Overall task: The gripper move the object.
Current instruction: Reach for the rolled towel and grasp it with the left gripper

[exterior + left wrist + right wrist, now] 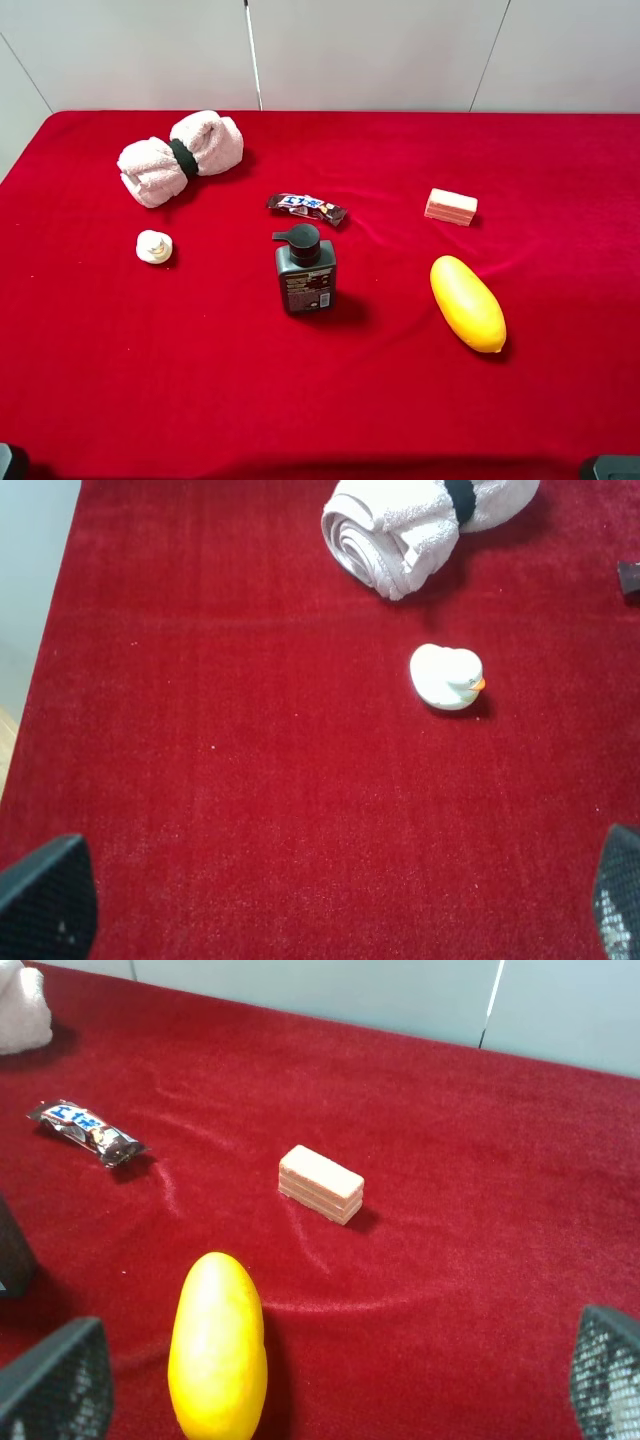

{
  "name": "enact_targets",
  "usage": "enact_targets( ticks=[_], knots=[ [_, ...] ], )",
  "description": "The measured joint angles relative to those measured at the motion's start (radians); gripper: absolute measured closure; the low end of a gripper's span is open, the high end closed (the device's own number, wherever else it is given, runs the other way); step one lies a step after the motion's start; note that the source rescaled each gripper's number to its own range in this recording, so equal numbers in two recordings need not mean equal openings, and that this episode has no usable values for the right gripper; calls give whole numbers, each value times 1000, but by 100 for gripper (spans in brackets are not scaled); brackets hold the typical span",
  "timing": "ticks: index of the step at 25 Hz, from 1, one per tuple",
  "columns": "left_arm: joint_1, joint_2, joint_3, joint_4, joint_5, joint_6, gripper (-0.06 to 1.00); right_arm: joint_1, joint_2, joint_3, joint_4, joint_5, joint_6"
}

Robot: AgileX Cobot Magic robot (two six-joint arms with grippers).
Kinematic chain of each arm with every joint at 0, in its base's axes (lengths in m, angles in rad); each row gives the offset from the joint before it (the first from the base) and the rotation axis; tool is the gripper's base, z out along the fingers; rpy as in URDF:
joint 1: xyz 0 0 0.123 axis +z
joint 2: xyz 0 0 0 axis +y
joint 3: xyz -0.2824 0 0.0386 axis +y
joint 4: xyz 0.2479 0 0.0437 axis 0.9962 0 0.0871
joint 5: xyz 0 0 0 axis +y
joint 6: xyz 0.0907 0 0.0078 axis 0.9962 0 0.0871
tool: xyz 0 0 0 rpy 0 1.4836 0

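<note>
The pale pink rolled towel (180,158), cinched by a black band (183,157), lies at the back left of the red table. It also shows in the left wrist view (400,525), and its edge shows in the right wrist view (20,1010). My left gripper (330,900) is open and empty, well short of the towel, with only its two fingertips (45,900) in view. My right gripper (330,1385) is open and empty over the right side, far from the towel. In the exterior high view only dark corners of the arms show at the bottom edge.
A small white toy duck sits in front of the towel. A black pump bottle (305,270) and a candy bar (307,208) are mid-table. A pink wafer biscuit (451,206) and a yellow mango-like fruit (467,303) lie on the right.
</note>
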Motion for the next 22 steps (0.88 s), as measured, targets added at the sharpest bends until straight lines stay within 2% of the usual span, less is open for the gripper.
enact_targets(
  ticks=[8, 14, 22],
  knots=[
    [0, 195, -16, -2, -53, 0, -6, 0, 0, 0, 0, 0, 0],
    [0, 379, -21, -2, -153, 11, -6, 0, 0, 0, 0, 0, 0],
    [0, 619, -71, -2, -302, 107, -5, 0, 0, 0, 0, 0, 0]
  ],
)
